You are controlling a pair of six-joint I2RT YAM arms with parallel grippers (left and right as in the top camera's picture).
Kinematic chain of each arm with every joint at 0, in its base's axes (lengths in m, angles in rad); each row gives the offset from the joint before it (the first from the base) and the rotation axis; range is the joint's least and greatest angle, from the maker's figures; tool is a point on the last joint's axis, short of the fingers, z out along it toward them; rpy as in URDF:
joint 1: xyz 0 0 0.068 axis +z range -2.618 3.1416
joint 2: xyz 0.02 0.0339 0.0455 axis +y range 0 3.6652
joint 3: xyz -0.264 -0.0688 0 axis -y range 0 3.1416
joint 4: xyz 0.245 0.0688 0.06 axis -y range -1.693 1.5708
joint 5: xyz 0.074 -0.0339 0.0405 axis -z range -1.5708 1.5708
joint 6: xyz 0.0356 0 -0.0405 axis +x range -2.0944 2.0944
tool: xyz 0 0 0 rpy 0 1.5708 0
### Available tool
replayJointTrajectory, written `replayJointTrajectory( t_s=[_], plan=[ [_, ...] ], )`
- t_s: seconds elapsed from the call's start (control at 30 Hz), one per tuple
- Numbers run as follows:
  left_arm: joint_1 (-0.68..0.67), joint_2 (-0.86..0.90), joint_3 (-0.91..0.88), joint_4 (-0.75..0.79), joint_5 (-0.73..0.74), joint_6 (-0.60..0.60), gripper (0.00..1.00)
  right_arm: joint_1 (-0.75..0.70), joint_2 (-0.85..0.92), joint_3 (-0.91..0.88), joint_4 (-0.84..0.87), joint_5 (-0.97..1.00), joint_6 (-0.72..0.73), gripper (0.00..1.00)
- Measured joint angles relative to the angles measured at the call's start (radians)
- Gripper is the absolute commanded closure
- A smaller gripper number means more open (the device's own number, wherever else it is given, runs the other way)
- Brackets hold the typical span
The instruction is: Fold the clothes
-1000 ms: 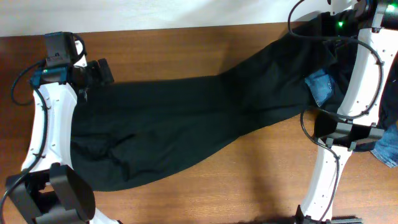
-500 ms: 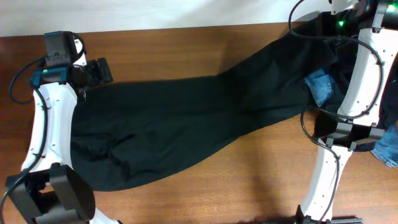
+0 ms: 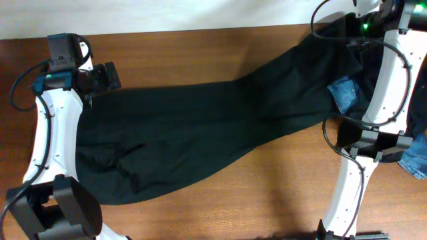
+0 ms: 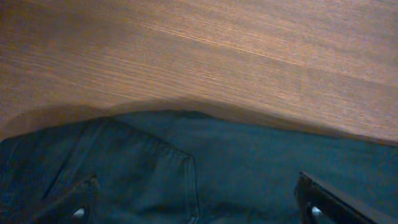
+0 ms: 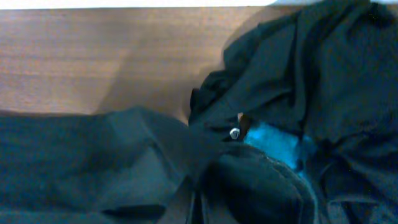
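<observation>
Long black trousers (image 3: 200, 133) lie spread across the wooden table (image 3: 200, 47), running from the lower left up to the top right. My left gripper (image 3: 104, 76) hovers at their top-left edge. It is open, with the fingertips (image 4: 79, 210) wide apart over a stitched pocket (image 4: 143, 168) and nothing between them. My right gripper (image 3: 347, 30) sits at the far top right, shut, with dark trouser fabric (image 5: 249, 186) bunched around its jaws. A pile of dark clothes (image 5: 323, 68) lies just beyond it, with a blue denim piece (image 3: 343, 93) showing through.
More blue denim (image 3: 417, 157) lies at the right edge beside the right arm's elbow. A white strip (image 3: 167, 13) runs behind the table's back edge. Bare wood (image 3: 280, 193) shows in front of the trousers.
</observation>
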Motion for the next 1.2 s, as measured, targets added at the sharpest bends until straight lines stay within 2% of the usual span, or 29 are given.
replayJointTrajectory(
  t_s=[0.17, 0.47, 0.57, 0.77, 0.8, 0.83, 0.97, 1.0, 1.2],
  plan=[
    [0.000, 0.000, 0.000, 0.000, -0.001, 0.000, 0.01, 0.000, 0.000, -0.072, 0.000, 0.016, 0.054, 0.96],
    [0.000, 0.000, 0.000, -0.005, -0.003, 0.000, 0.01, 0.000, -0.002, -0.224, 0.000, 0.068, 0.264, 0.96],
    [0.000, 0.000, 0.000, -0.011, -0.003, 0.000, 0.01, 0.000, -0.007, -0.354, 0.003, 0.099, 0.327, 0.96],
    [0.000, 0.000, 0.000, -0.010, -0.005, 0.000, 0.01, 0.000, -0.011, -0.544, -0.001, 0.151, 0.362, 0.96],
    [0.000, 0.000, 0.000, -0.008, -0.006, 0.000, 0.01, 0.000, -0.011, -0.558, -0.001, 0.159, 0.364, 0.92],
    [0.000, 0.000, 0.000, -0.004, -0.006, 0.000, 0.01, 0.000, -0.011, -0.563, -0.001, 0.167, 0.367, 0.83],
    [0.000, 0.000, 0.000, 0.015, -0.007, 0.001, 0.01, 0.000, -0.011, -0.560, 0.001, 0.187, 0.353, 0.04],
    [0.000, 0.000, 0.000, 0.023, -0.007, 0.005, 0.01, 0.000, -0.011, -0.556, 0.000, 0.190, 0.342, 0.01],
    [0.000, 0.000, 0.000, 0.052, -0.007, 0.078, 0.01, 0.000, -0.011, -0.459, 0.000, 0.195, 0.306, 0.01]
  ],
)
